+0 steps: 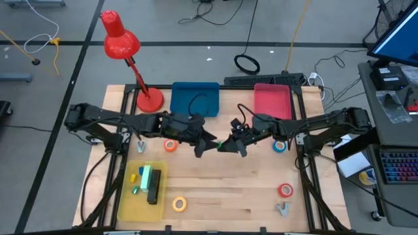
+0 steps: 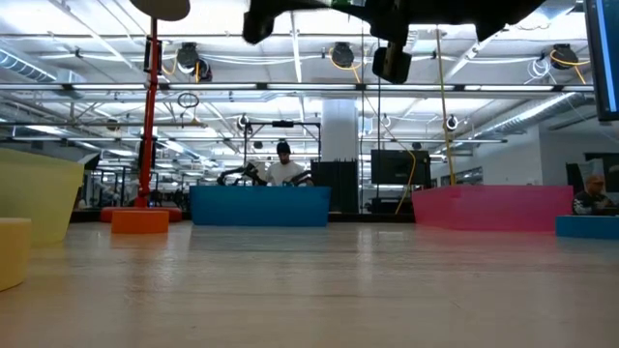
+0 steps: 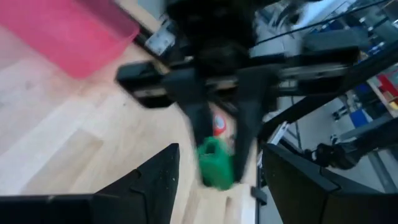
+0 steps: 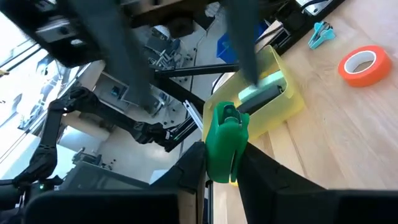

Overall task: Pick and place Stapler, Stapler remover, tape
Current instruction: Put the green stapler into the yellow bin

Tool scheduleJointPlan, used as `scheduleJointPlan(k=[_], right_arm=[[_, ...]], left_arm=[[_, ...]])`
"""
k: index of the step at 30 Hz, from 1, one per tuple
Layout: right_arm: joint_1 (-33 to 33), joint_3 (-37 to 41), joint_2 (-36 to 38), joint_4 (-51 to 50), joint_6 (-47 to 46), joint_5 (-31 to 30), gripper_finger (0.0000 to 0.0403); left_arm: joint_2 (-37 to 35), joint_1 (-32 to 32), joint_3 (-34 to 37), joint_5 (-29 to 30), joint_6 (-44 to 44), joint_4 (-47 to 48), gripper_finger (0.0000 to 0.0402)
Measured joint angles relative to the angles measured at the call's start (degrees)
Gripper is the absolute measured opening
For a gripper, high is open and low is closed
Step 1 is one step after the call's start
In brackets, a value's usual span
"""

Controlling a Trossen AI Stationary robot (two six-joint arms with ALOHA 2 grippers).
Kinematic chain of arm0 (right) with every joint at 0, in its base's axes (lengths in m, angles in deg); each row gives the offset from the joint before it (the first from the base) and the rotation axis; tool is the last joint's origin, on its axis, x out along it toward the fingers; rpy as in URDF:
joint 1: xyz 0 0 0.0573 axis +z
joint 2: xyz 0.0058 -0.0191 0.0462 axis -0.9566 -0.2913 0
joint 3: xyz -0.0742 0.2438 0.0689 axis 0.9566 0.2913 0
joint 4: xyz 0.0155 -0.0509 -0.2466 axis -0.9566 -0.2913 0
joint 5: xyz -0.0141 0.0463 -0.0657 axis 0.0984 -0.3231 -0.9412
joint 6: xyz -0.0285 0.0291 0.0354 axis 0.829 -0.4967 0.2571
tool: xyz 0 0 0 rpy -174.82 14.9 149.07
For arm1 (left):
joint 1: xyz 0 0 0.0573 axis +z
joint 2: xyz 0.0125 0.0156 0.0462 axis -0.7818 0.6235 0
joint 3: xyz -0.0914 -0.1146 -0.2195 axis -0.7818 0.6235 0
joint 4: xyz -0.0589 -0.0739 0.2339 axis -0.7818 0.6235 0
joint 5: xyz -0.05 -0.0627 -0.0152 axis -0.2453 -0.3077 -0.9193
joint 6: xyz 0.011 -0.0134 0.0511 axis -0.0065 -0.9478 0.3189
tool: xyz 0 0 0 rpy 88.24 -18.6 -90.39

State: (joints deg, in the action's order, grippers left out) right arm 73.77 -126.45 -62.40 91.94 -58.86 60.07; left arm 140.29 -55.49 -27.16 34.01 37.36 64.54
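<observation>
My right gripper point(image 1: 230, 143) point(image 4: 222, 154) is shut on a small green staple remover point(image 1: 221, 145) point(image 4: 224, 140) above the table's middle. My left gripper point(image 1: 208, 141) point(image 3: 221, 155) faces it from the left, open. Its fingers stand on either side of the green remover point(image 3: 214, 163) and a little short of it, touching nothing. The black stapler point(image 1: 153, 187) lies in the yellow tray point(image 1: 125, 202). The orange tape point(image 1: 170, 145), yellow tape point(image 1: 179, 204), red tape point(image 1: 285, 190) and blue tape point(image 1: 279, 145) lie flat on the table. A grey staple remover point(image 1: 283, 209) lies near the red roll. My right gripper pinches the green staple remover between its two fingers point(image 4: 193, 165) by the end nearest the wrist point(image 4: 219, 167). The fingers come level from the table's right side. The remover is lifted clear of the table, and its free end point(image 4: 225, 117) sticks out beyond the fingertips toward the left gripper.
A blue tray point(image 1: 194, 98) and a pink tray point(image 1: 271, 100) stand at the far edge, with a red desk lamp point(image 1: 149, 99) at the far left. Another small remover point(image 1: 140, 149) lies by the orange tape. The yellow tray also holds small green, blue and yellow bits. Bare wood point(image 1: 228, 189) lies near the front.
</observation>
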Motion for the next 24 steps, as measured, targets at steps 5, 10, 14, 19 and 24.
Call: scheduleJointPlan(k=[5, 10, 14, 19, 24], right_arm=[[-0.38, 0.0, 0.0, 0.03, -0.04, 0.02, 0.0058], [-0.76, 0.0, 0.04, 0.07, 0.0, 0.07, 0.0058], [-0.92, 0.0, 0.01, -0.04, -0.31, 0.12, 0.0058], [-0.9, -0.02, 0.1, -0.37, -0.63, 0.18, 0.0058], [-0.9, -0.07, 0.22, -2.2, -0.61, 1.32, 0.0059]], left_arm=[[1.77, 0.84, 0.04, -1.43, -0.75, -2.02, 0.0227], [4.07, 0.95, -0.01, -4.49, -1.38, -5.05, 0.0227], [5.83, 1.28, 0.01, -4.89, -1.83, -6.76, 0.0227], [6.36, 1.8, 0.02, -6.24, -1.95, -8.19, 0.0227], [6.38, 2.28, 0.07, -7.32, -1.63, -9.98, 0.0227]])
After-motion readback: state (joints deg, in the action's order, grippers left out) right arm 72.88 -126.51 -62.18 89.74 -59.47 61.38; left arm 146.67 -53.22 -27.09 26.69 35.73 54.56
